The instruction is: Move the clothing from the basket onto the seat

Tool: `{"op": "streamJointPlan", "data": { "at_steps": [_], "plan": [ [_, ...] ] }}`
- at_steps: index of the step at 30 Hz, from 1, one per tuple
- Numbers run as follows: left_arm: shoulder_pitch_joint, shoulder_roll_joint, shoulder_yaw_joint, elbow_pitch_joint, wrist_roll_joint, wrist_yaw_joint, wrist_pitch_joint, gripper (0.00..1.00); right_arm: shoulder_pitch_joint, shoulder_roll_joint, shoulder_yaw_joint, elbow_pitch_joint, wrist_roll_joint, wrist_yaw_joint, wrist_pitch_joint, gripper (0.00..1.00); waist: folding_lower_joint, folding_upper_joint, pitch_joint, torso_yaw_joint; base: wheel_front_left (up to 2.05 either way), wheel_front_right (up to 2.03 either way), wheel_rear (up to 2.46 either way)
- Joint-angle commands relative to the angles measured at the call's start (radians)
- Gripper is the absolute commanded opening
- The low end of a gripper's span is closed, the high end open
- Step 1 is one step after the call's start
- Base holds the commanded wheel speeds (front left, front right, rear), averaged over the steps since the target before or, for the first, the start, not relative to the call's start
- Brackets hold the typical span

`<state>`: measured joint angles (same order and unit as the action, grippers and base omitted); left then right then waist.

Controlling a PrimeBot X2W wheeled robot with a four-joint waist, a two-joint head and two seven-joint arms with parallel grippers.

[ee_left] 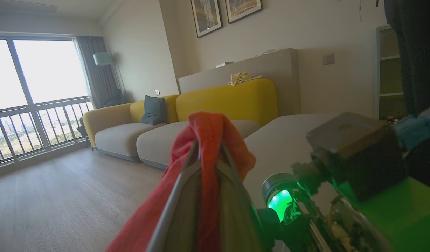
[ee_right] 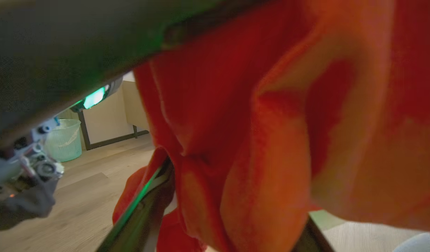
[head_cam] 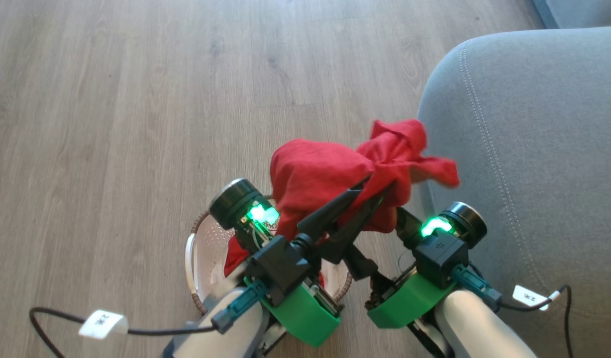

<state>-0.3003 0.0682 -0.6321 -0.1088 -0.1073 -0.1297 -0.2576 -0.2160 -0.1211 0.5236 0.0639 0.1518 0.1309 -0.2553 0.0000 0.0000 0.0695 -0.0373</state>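
A pale green bin [ee_right: 62, 140] stands on the wooden floor [head_cam: 111, 99].

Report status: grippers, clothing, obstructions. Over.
Left gripper shut on red garment, held above basket. Right gripper open, cloth hanging between its fingers. More red cloth in basket. Nothing blocking the seat.

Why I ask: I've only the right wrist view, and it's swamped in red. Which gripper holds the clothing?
Observer: The left gripper is shut on a raised bunch of the clothing.
Operator: Where's the seat?
Observer: In the head view the seat is on the robot's right of the bunch. The fabric hangs beside its rounded corner and does not rest on it.
Operator: Basket emptied?
Observer: No, some red fabric lies in the basket on the floor.
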Motion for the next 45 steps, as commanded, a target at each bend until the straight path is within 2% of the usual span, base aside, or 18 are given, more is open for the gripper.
{"op": "streamJointPlan", "data": {
  "at_steps": [1, 2, 4, 15, 30, 43, 44, 45],
  "plan": [
    [-0.013, 0.004, 0.022, -0.032, -0.003, -0.001, -0.004, 0.0, -0.034, 0.024, 0.0, -0.028, -0.009, 0.0, -0.006, 1.0, 0.0, 0.0, 0.0, 0.003, 0.0, 0.0, 0.0],
    [-0.013, 0.005, 0.019, -0.032, -0.003, -0.001, -0.004, 0.0, -0.032, 0.03, -0.01, -0.023, -0.015, 0.0, -0.006, 0.71, 0.0, 0.0, 0.002, 0.005, 0.0, 0.0, 0.0],
    [-0.013, 0.005, 0.018, -0.032, -0.005, -0.001, -0.004, 0.0, -0.031, 0.042, -0.032, -0.018, -0.021, 0.0, -0.006, 0.0, 0.0, 0.0, 0.006, 0.008, 0.0, 0.0, 0.0],
    [-0.01, -0.003, 0.065, -0.017, -0.043, -0.001, -0.004, 0.0, -0.02, 0.068, -0.126, -0.044, -0.053, 0.0, -0.006, 0.0, 0.0, 0.0, 0.021, 0.016, 0.0, 0.0, 0.0],
    [0.008, -0.01, 0.142, 0.018, -0.048, -0.001, -0.004, 0.0, -0.001, 0.071, -0.206, -0.075, 0.01, 0.0, -0.006, 0.0, 0.0, 0.0, 0.016, 0.011, 0.0, 0.0, 0.0],
    [0.024, 0.001, 0.12, 0.061, -0.046, -0.001, -0.004, 0.0, 0.004, 0.071, -0.269, -0.139, 0.018, 0.0, -0.006, 0.0, 0.0, 0.0, 0.015, 0.013, 0.0, 0.0, 0.0],
    [0.024, 0.003, 0.114, 0.063, -0.047, -0.001, -0.004, 0.13, 0.004, 0.071, -0.271, -0.142, 0.016, 0.0, -0.006, 0.0, 0.0, 0.0, 0.015, 0.014, 0.0, 0.0, 0.0],
    [0.022, 0.006, 0.104, 0.063, -0.051, -0.001, -0.004, 0.63, 0.004, 0.071, -0.273, -0.145, 0.015, 0.0, -0.006, 0.0, 0.0, 0.0, 0.015, 0.014, 0.0, 0.0, 0.0]
  ]
}}
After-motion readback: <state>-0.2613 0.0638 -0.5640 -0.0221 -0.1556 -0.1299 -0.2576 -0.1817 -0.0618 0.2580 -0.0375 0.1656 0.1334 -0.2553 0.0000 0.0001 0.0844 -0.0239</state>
